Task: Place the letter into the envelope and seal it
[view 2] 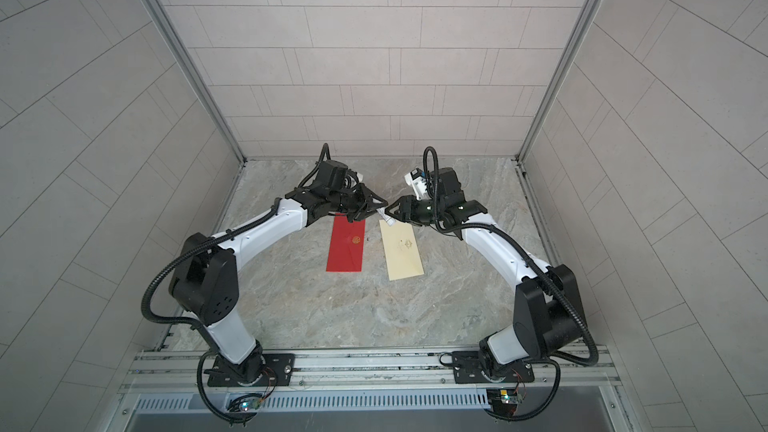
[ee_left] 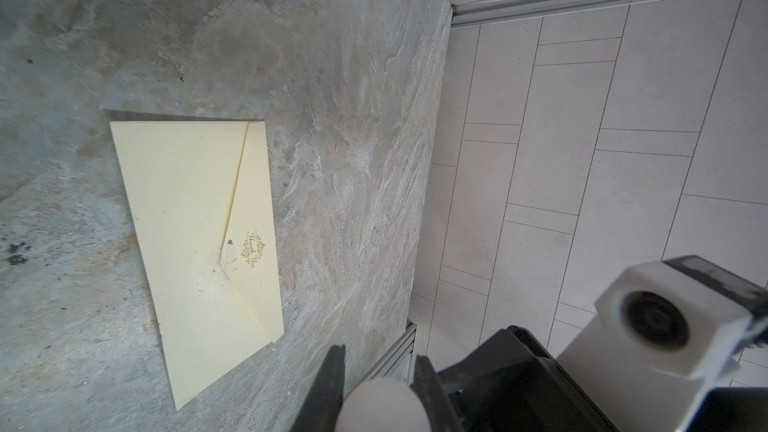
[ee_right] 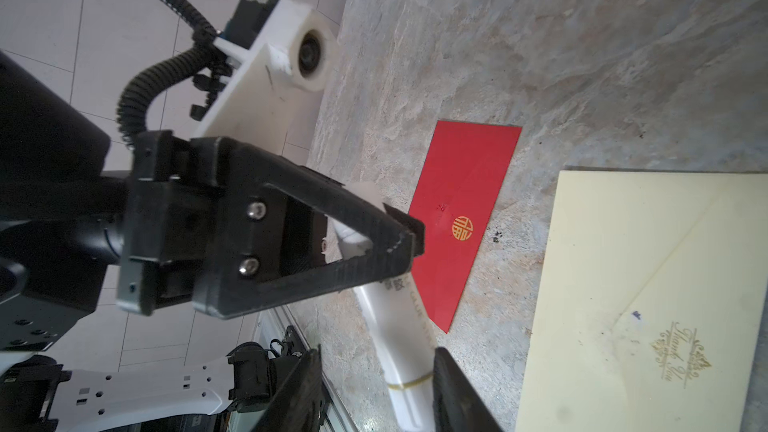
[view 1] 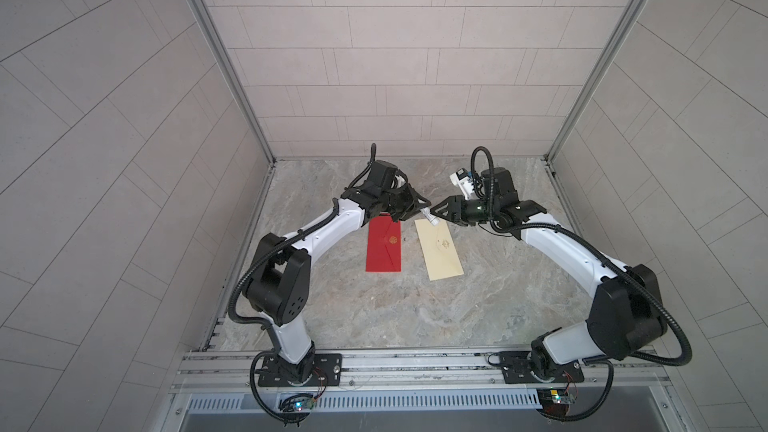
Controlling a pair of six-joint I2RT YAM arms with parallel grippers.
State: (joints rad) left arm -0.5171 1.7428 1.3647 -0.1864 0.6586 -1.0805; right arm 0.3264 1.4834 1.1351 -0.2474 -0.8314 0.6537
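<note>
Seemingly we are sealing: our left gripper (ee_right: 409,238) clenches the glue stick (ee_right: 395,326), while the right gripper (view 1: 433,211) stands released around its end; next likely needs regripping and uncapping.

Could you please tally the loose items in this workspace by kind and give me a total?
Envelopes: 2 (red envelope, cream envelope)
Glue sticks: 1 (white glue stick)
Total: 3
</note>
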